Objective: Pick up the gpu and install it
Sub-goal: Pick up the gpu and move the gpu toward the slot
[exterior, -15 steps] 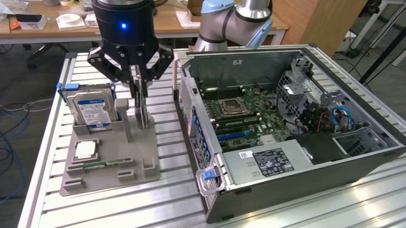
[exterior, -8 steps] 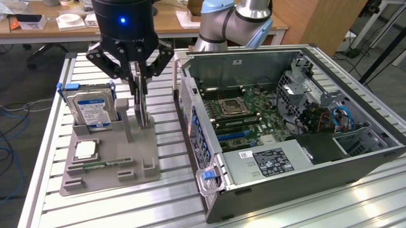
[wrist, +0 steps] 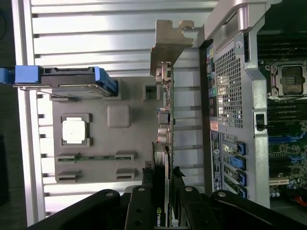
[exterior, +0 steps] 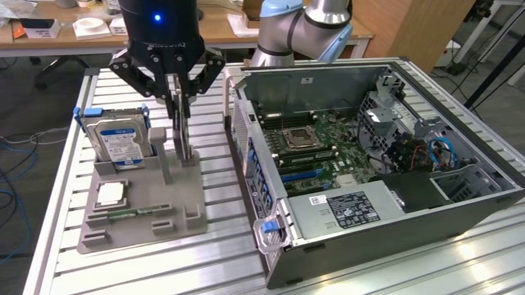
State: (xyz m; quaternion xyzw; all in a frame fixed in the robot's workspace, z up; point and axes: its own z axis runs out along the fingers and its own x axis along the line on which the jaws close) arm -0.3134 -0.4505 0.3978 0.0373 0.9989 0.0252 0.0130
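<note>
The gripper is pinching the upright gpu by its top edge at the grey holder on the desk, apparently not yet lifted clear; installation into the open computer case remains.

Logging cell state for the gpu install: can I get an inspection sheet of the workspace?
Surface: slatted aluminium table, grey parts holder on it.
Job's things: gpu upright at the holder; open PC case beside it, motherboard exposed.
Clutter: hard drive, CPU, memory stick in the holder.
End effector: shut on the gpu's upper edge.
Cables: blue cables inside the case; blue cable on the floor.
Surroundings: desk with white boxes, wooden cabinet.
</note>
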